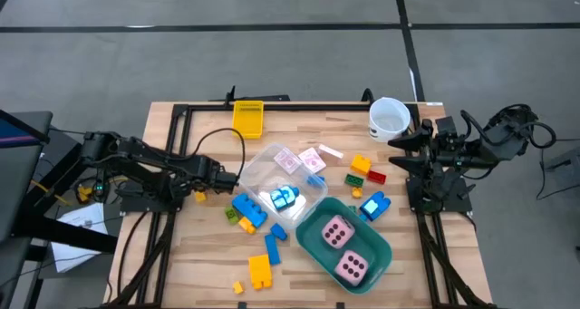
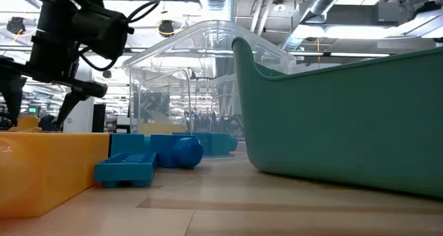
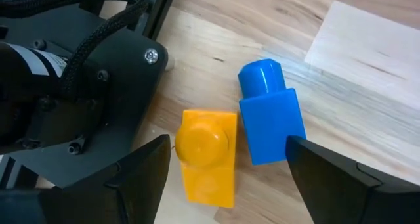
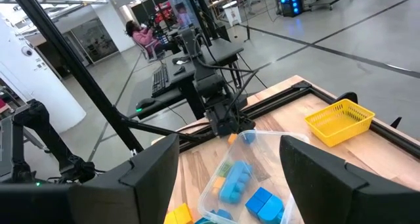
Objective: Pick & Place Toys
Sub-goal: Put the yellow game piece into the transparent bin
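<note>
Left tool [image 1: 220,178] hovers low over the desk [image 1: 299,119] with its fingers spread and nothing between them, at about 9 o'clock from the clear tub [image 1: 276,184]. Straight below it, in the left wrist view, lie a yellow brick [image 3: 205,155] and a blue brick [image 3: 269,112], side by side and touching or nearly so; the yellow one lies flat, the blue one on its side, long axes roughly parallel, the blue one's single stud pointing away from the tool. From above, only a small yellow piece [image 1: 199,197] shows by the fingertips.

Outward at 3 o'clock, the clear tub, standing upright, holds a light blue toy [image 1: 285,197], and its wall stands between the tool and the pink-white cards [image 1: 312,158] beyond. At 5 o'clock from the tool lies a cluster of blue bricks [image 1: 249,209], then another blue brick [image 1: 272,247] and a yellow brick [image 1: 260,271], long axes running about 12 to 6. The teal tub [image 1: 313,236] farther right holds two pink dice [image 1: 344,250]. A yellow basket [image 1: 247,119] sits at 12 o'clock near the desk's far edge, a white cup [image 1: 389,117] at the far right.

Right tool [image 1: 403,150] waits open and empty at the desk's right edge, near yellow, red and green bricks [image 1: 362,171].
</note>
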